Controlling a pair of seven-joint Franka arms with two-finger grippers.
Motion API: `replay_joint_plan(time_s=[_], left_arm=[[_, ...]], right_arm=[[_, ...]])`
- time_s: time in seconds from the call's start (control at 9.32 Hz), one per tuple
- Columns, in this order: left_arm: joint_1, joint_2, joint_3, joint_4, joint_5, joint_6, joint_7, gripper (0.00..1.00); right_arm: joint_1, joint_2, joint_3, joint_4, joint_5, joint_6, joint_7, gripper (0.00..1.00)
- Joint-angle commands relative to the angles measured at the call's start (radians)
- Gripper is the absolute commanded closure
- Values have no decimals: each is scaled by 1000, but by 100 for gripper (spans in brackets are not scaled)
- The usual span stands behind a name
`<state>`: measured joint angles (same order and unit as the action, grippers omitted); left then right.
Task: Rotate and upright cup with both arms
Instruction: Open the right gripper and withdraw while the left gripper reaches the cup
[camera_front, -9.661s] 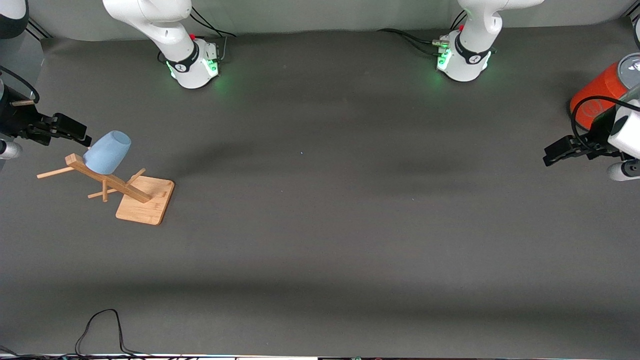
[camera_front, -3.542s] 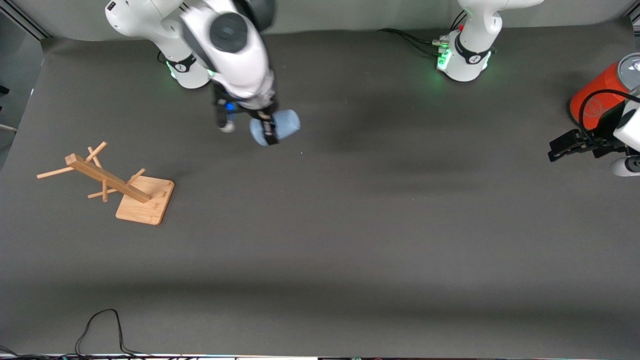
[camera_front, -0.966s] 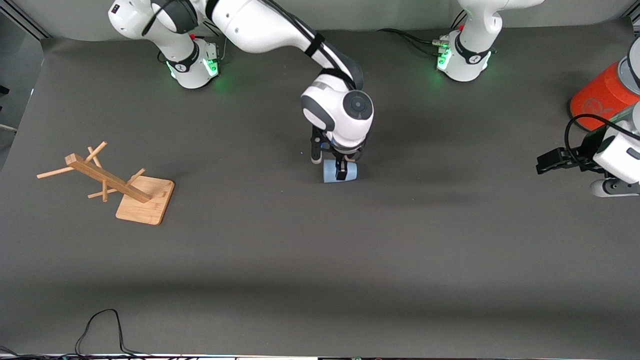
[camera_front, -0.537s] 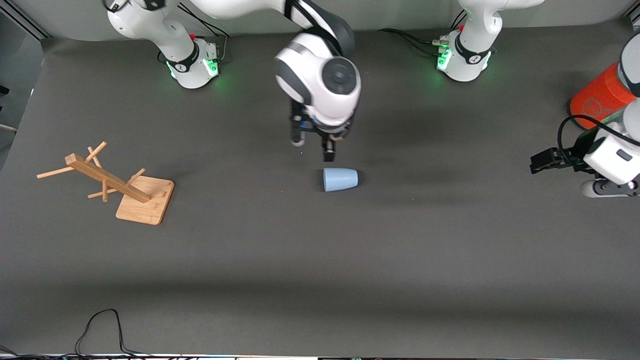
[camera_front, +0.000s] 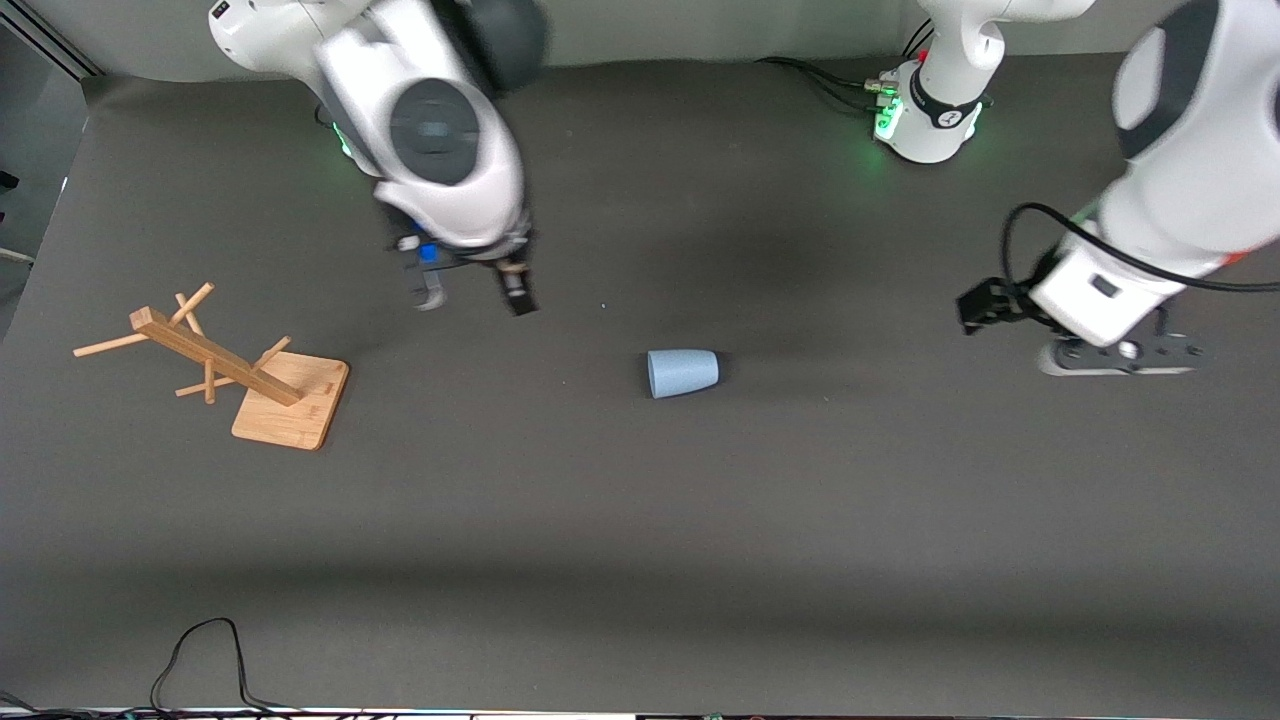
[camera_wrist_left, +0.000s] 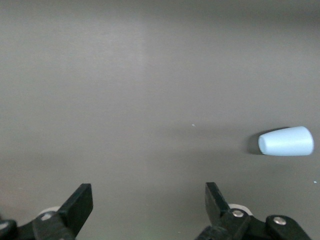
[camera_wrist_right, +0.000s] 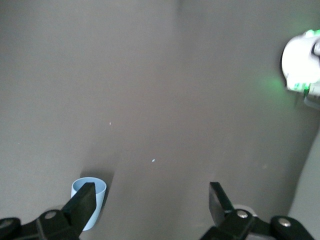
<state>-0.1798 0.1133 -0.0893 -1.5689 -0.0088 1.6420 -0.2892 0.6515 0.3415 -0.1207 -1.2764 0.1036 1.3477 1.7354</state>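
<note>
The pale blue cup (camera_front: 683, 372) lies on its side in the middle of the table, mouth toward the right arm's end. My right gripper (camera_front: 472, 298) hangs open and empty over bare table between the cup and the wooden rack. In the right wrist view the cup (camera_wrist_right: 92, 192) shows beside one fingertip of the right gripper (camera_wrist_right: 150, 200), not between the jaws. My left gripper (camera_front: 972, 305) is open over the table toward the left arm's end, apart from the cup. The left wrist view shows the cup (camera_wrist_left: 286, 141) off to one side of the left gripper (camera_wrist_left: 147, 200).
A wooden peg rack (camera_front: 215, 358) leans on its square base (camera_front: 300, 415) toward the right arm's end. A black cable (camera_front: 200, 650) loops at the table edge nearest the front camera. A green-lit arm base (camera_wrist_right: 301, 64) shows in the right wrist view.
The right gripper let go of the cup, rose and swung toward the rack. The cup stays on its side. The left arm came in from its end toward the cup.
</note>
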Motion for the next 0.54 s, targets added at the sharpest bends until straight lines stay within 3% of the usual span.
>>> replay_joint_plan(time_s=[0.0, 0.21, 0.43], left_arm=[[-100, 20, 10, 44, 27, -30, -124, 0], [-246, 151, 10, 218, 102, -112, -290, 0], [-405, 399, 11, 544, 156, -236, -466, 0]], right_arm=[[-134, -151, 7, -122, 11, -4, -271, 0], [-273, -235, 10, -196, 10, -4, -591, 0], [-395, -291, 10, -241, -39, 1, -924, 0]])
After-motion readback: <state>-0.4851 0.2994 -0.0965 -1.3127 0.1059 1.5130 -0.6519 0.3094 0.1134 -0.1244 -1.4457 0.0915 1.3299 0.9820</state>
